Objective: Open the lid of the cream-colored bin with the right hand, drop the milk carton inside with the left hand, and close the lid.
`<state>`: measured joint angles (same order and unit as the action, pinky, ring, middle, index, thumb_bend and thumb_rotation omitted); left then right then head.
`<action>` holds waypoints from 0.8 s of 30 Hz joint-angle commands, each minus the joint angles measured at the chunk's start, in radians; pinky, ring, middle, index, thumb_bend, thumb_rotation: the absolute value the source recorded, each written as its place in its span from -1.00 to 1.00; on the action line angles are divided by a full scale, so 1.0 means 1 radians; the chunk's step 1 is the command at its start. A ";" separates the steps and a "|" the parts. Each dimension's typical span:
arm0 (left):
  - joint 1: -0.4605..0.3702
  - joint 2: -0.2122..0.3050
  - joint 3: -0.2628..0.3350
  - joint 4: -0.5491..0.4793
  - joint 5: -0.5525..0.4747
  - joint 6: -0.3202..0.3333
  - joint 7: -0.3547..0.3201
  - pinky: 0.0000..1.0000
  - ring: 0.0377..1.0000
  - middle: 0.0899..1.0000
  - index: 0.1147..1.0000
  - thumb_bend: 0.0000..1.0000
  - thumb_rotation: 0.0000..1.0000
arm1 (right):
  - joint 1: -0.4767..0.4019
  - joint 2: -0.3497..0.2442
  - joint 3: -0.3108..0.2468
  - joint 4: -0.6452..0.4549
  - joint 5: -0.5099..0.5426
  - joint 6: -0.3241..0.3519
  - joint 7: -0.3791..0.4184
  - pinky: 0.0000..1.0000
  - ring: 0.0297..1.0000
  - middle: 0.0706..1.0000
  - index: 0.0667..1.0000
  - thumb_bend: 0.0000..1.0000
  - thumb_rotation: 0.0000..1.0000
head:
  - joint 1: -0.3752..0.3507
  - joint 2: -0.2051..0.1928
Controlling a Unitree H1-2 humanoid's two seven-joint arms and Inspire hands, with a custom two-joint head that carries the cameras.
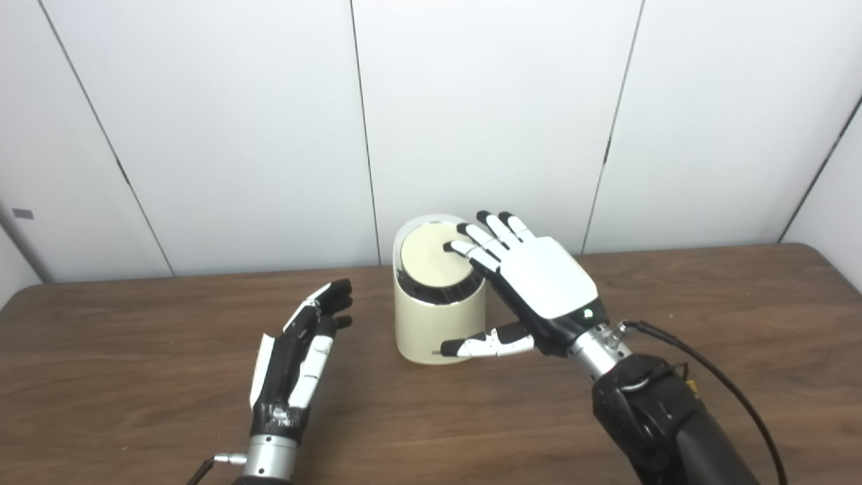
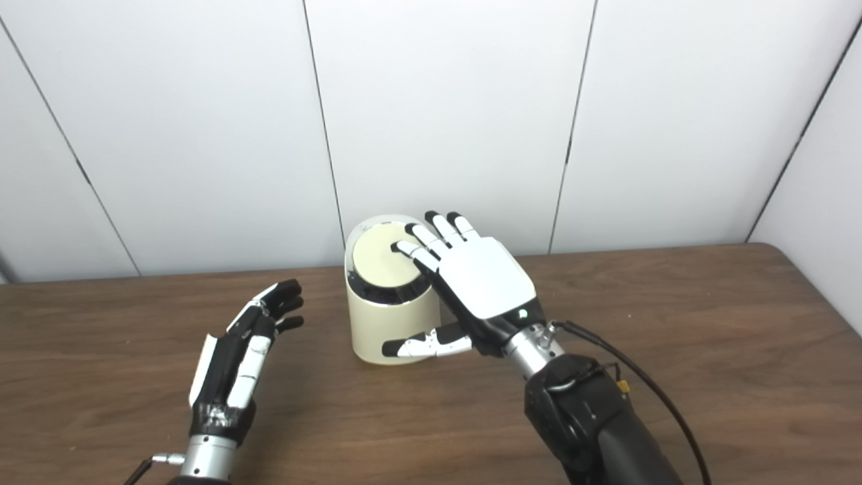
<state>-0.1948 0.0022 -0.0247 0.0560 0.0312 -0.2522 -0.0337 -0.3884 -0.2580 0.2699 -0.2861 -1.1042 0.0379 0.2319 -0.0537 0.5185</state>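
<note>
Cream-colored bin [image 1: 439,316] standing upright mid-desk, near back edge. Lid [image 1: 431,254] sitting down on bin, tilted toward camera. Right hand [image 1: 532,283] held palm-down over bin's right side, fingers [image 1: 479,237] spread and hovering just above lid, thumb [image 1: 485,345] reaching across bin's lower front; gripping nothing. Left hand [image 1: 296,350] hovering left of bin, apart from it, fingers spread, holding nothing. Brown wooden desk [image 1: 135,364] carrying bin.
</note>
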 commanded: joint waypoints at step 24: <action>-0.015 0.011 0.002 -0.035 -0.014 -0.041 0.004 0.56 0.70 0.69 0.68 -0.48 0.72 | 0.215 0.218 -0.223 0.051 0.553 -0.087 -0.285 0.52 0.70 0.71 0.67 -0.66 0.82 | 0.014 -0.009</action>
<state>-0.1943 0.0072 -0.0249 0.0624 0.0284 -0.2636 -0.0243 -0.1521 -0.0383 0.0652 -0.2212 -0.6070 0.0085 -0.0133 -0.0430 0.5093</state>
